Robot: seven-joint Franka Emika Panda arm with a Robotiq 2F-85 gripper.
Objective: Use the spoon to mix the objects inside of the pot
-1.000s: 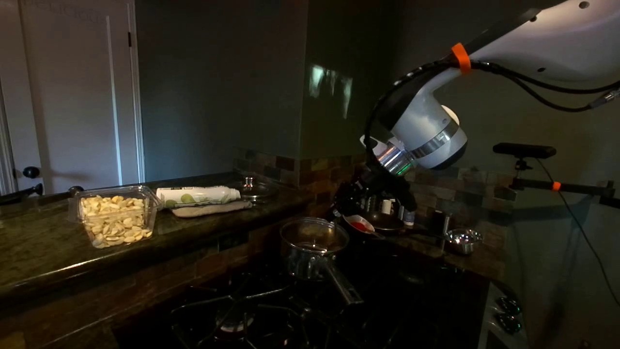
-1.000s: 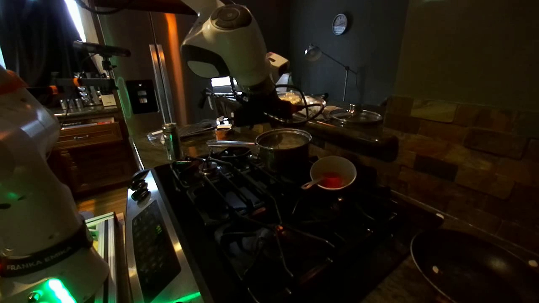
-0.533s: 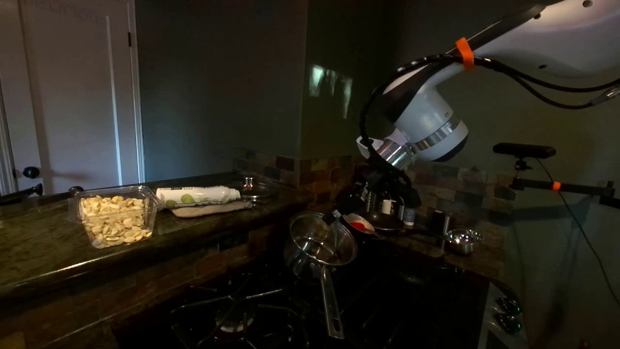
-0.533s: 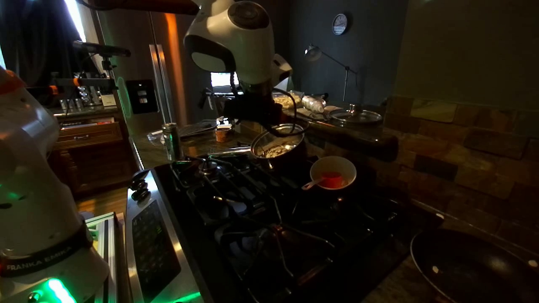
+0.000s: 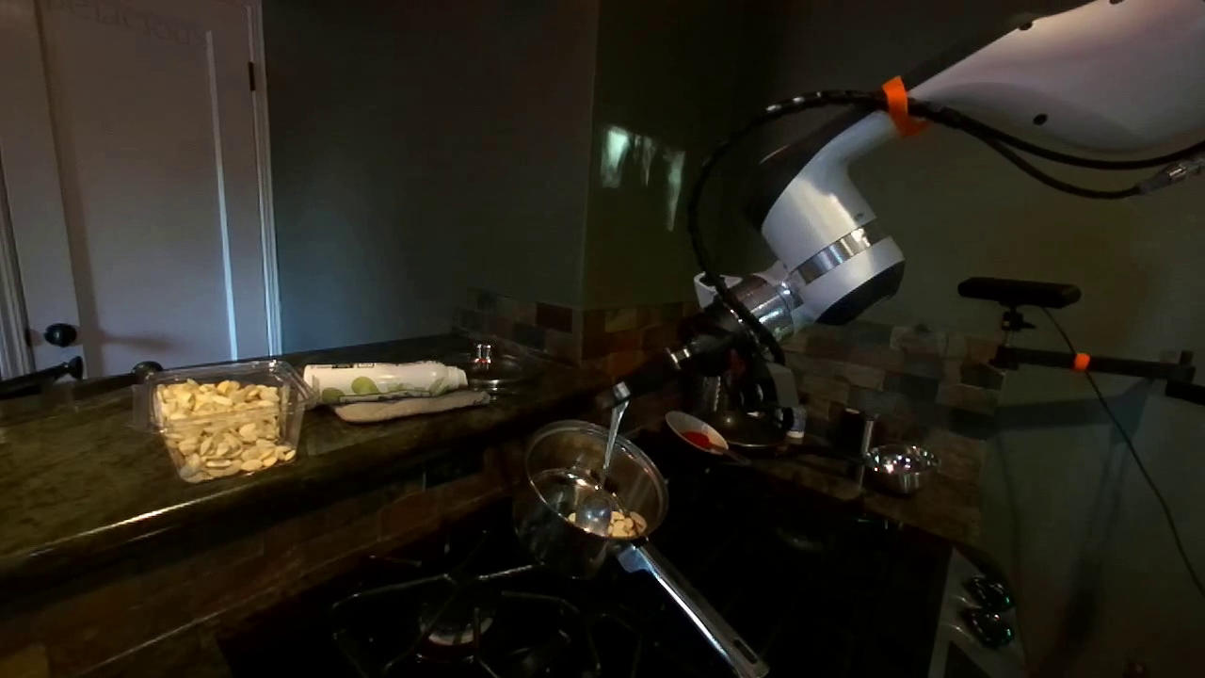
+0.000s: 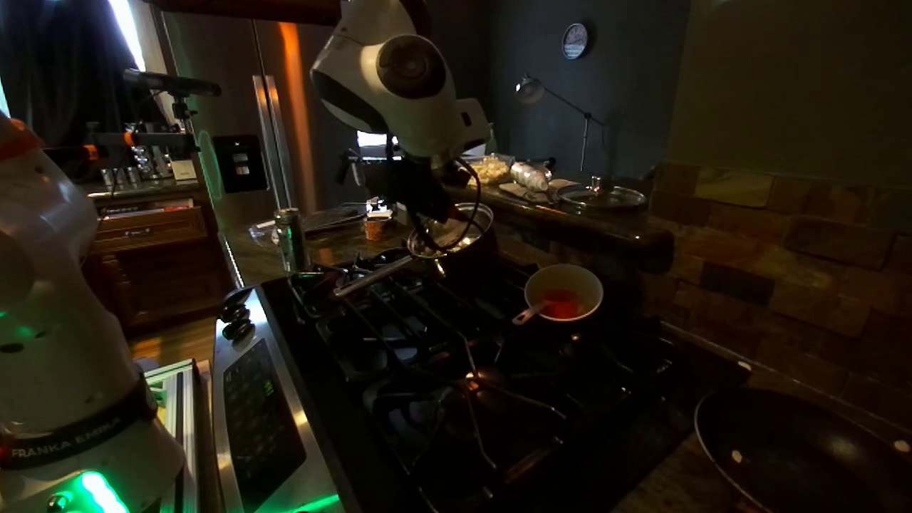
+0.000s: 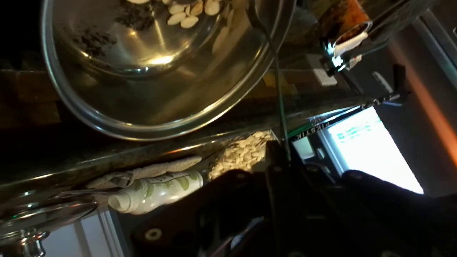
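The steel pot (image 5: 645, 476) stands tilted on the stove, its handle (image 5: 692, 607) pointing down and to the right in an exterior view. It also shows tilted in another exterior view (image 6: 470, 253). My gripper (image 5: 614, 395) is above the pot's rim, shut on the top end of the metal spoon (image 5: 612, 447). The spoon slants down into the pot, and its bowl (image 5: 593, 513) lies among pale flat pieces (image 5: 626, 524). In the wrist view the thin spoon handle (image 7: 280, 100) runs up from the gripper (image 7: 285, 155) across the pot rim; its bowl is out of view. Dark flecks (image 7: 94, 41) lie in the pot.
A white bowl with red contents (image 6: 563, 292) stands on the stove beside the pot. A dark pan (image 6: 798, 456) is farther off. The raised counter behind holds a tub of pale pieces (image 5: 226, 428), a bottle (image 5: 386, 379) and a glass lid (image 5: 499, 367).
The pot has gone from upright to tilted, and its handle has swung. The gripper has shifted left and changed its angle, with the spoon now clearly showing in the pot.
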